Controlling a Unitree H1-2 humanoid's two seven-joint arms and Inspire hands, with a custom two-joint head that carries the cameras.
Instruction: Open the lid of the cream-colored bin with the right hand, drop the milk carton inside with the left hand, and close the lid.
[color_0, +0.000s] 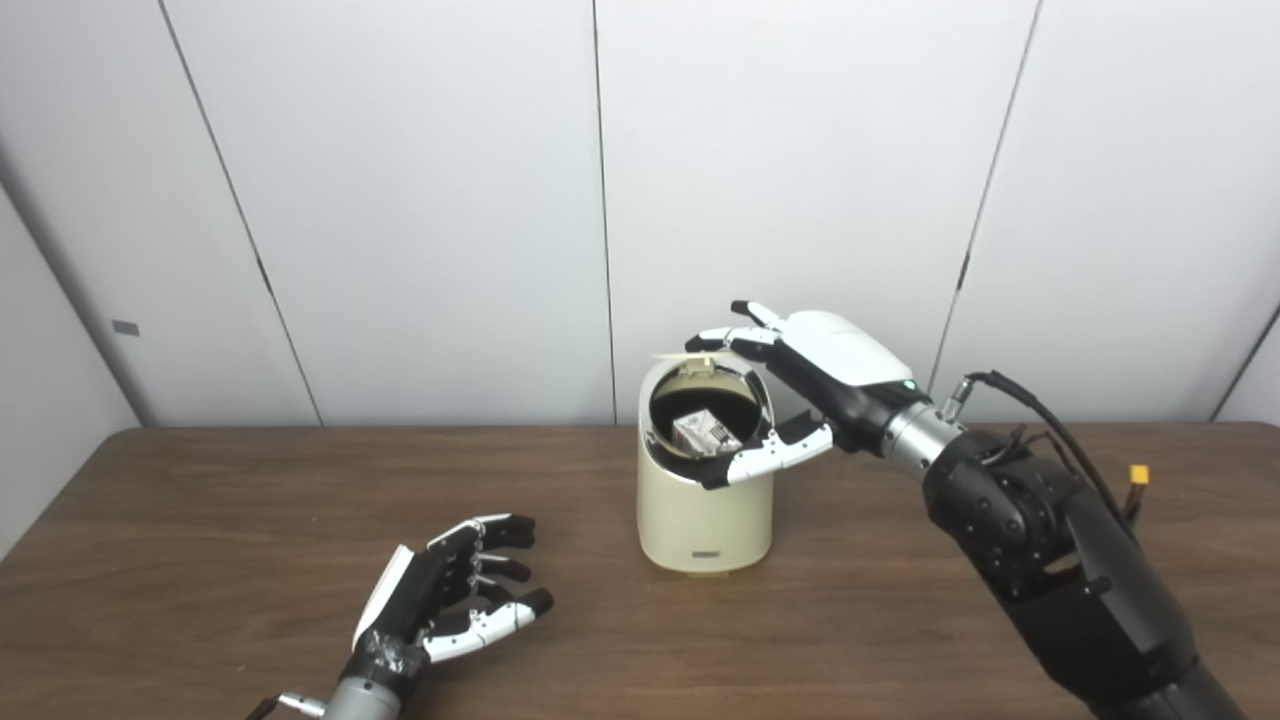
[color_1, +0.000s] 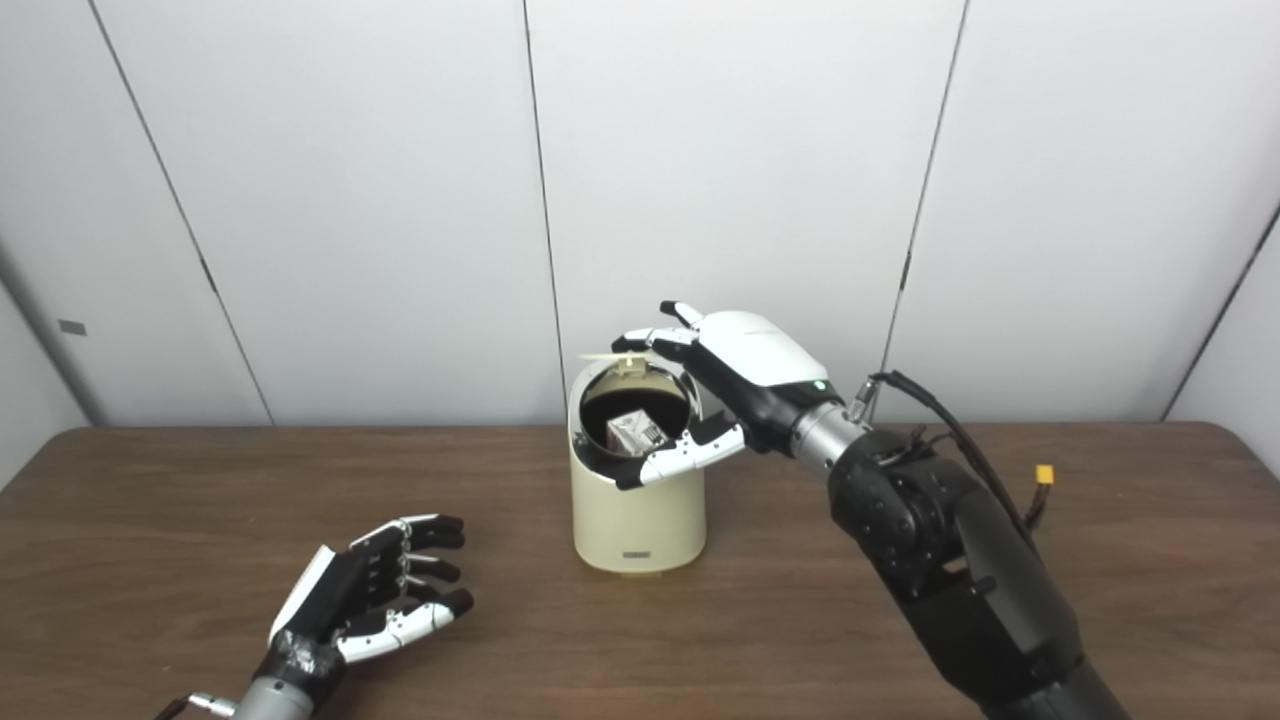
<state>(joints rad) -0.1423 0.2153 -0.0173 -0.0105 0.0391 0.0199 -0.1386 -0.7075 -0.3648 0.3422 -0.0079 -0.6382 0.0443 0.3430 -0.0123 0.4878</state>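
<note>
Milk carton (color_0: 706, 431) inside bin (color_0: 704, 510) on table (color_0: 200, 520).

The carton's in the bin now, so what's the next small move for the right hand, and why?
Probably ease the lid down shut with the right hand. The milk carton already lies inside the cream-colored bin, the lid is tipped up at the rear rim, and the left hand is open, clear on the table.

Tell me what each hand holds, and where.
Right hand props the bin's lid up at its raised edge. Left hand holds nothing.
</note>
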